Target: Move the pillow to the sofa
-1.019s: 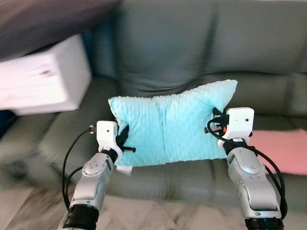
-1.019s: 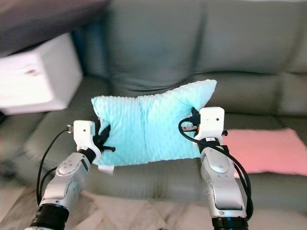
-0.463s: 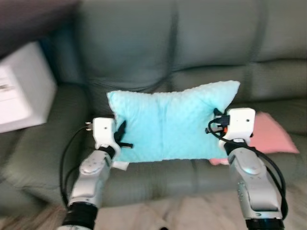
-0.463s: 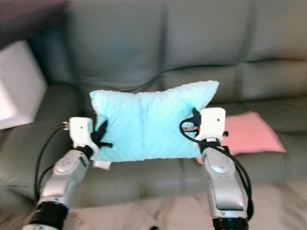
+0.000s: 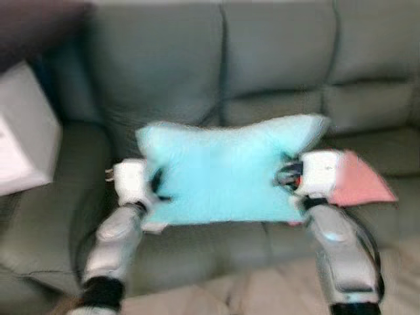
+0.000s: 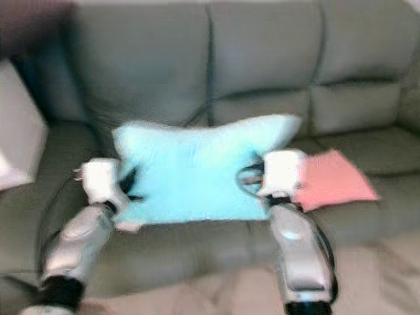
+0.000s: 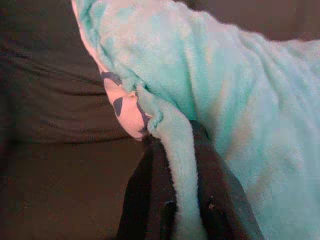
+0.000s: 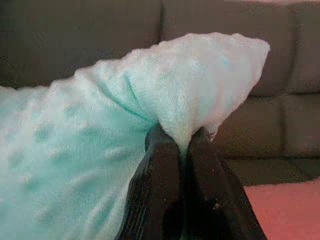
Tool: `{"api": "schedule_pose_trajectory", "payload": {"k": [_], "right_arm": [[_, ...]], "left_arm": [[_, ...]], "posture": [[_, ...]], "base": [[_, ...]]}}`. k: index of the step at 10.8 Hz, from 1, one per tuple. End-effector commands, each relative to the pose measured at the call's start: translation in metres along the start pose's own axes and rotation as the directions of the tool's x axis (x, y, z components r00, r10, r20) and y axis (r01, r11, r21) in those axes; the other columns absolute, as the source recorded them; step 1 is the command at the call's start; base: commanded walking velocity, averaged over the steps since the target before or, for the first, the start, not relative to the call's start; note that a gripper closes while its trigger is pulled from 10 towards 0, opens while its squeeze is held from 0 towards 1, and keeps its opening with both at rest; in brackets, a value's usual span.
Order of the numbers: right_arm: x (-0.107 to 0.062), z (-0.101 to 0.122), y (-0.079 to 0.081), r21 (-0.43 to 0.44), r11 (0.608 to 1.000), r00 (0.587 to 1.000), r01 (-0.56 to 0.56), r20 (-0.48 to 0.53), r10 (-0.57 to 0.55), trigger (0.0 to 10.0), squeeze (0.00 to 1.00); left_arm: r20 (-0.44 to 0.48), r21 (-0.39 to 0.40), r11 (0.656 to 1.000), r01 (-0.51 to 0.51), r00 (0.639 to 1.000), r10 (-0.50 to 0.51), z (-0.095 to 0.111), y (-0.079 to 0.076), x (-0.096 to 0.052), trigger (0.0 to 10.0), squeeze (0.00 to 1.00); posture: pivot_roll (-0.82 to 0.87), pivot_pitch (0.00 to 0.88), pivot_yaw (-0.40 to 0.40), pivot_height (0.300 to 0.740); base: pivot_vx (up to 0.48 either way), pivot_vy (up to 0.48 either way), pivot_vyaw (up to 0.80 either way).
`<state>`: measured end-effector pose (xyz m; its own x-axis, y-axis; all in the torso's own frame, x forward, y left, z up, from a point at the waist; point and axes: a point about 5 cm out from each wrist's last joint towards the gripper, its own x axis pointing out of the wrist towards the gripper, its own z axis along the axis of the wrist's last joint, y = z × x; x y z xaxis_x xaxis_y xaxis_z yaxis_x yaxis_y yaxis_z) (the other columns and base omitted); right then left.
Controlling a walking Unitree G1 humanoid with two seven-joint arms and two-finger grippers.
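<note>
Left wrist view shows the left pincer (image 7: 182,210) pinching the pillow (image 5: 226,167); the right pincer (image 8: 182,150) pinches its opposite edge, before the sofa (image 5: 275,59). Thin plush may slip out.

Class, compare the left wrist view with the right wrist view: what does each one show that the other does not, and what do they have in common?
Left wrist view alone: the left gripper, shut on a fold at the pillow's edge, and beside it a white patch with dark marks.

Right wrist view alone: the right gripper, shut on the pillow near one of its corners, and a pink cushion lying on the sofa's seat.

Both: the same turquoise fleecy pillow pinched between two black fingers, with the dark sofa behind it.
</note>
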<state>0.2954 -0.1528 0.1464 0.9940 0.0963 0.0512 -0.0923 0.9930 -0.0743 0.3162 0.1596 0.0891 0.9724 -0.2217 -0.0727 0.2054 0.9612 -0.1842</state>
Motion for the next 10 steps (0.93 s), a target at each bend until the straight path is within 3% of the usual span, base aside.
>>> {"api": "schedule_pose_trajectory", "payload": {"k": [1,8,10], "right_arm": [[-0.0007,0.0061,-0.0081,-0.012,1.000,0.999,0.027,0.022,-0.027,10.0,0.00],[-0.0014,0.0046,-0.0080,-0.014,1.000,1.000,0.024,0.018,-0.023,10.0,0.00],[-0.0010,0.0047,-0.0079,-0.016,1.000,1.000,0.021,0.019,-0.020,10.0,0.00]], "left_arm": [[0.006,0.001,0.999,0.049,0.999,-0.049,0.0028,-0.0145,0.0059,10.0,0.00],[-0.005,-0.011,0.998,0.057,0.998,-0.057,-0.0015,-0.0173,0.0050,10.0,0.00],[0.007,-0.019,0.998,0.068,0.998,-0.068,-0.0005,-0.0174,0.0040,10.0,0.00]], "posture": [[-0.23,0.047,0.032,0.740],[-0.23,0.049,0.031,0.740],[-0.23,0.046,0.029,0.740]], "base": [[0.000,0.000,0.00],[0.000,0.000,0.00],[0.339,0.000,0.00]]}}
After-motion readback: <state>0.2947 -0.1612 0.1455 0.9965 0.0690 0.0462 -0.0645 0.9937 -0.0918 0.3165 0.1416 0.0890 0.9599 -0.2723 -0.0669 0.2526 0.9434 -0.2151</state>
